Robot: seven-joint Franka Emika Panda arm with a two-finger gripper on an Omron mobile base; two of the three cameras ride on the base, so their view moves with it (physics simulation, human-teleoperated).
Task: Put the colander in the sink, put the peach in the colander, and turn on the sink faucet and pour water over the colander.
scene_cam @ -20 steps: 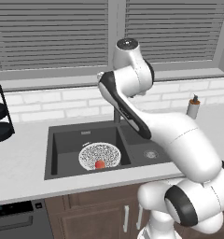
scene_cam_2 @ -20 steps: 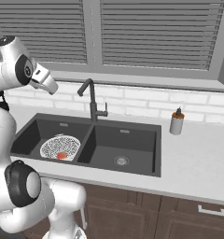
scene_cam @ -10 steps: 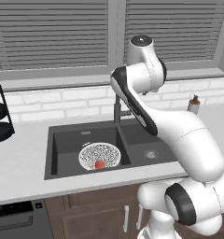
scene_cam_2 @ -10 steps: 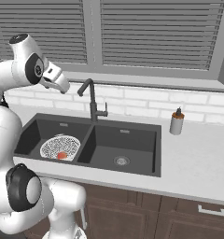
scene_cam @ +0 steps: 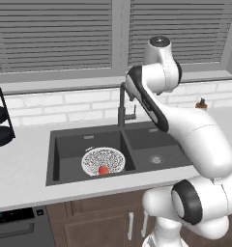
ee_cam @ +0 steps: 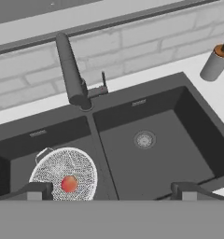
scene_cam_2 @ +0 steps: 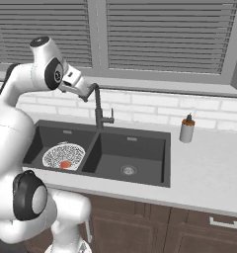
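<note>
Round peach (ee_cam: 69, 183) in perforated colander (ee_cam: 62, 173)

sink faucet (ee_cam: 73, 73) upright mid-sink, right basin (ee_cam: 151, 154) bare

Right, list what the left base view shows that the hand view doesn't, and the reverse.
Left base view, not hand view: the black tiered rack and the cabinet doors. Hand view, not left base view: the gripper, its tips wide apart. Both: the sink, the colander in one basin with the peach inside, the sink faucet, the soap bottle.
</note>
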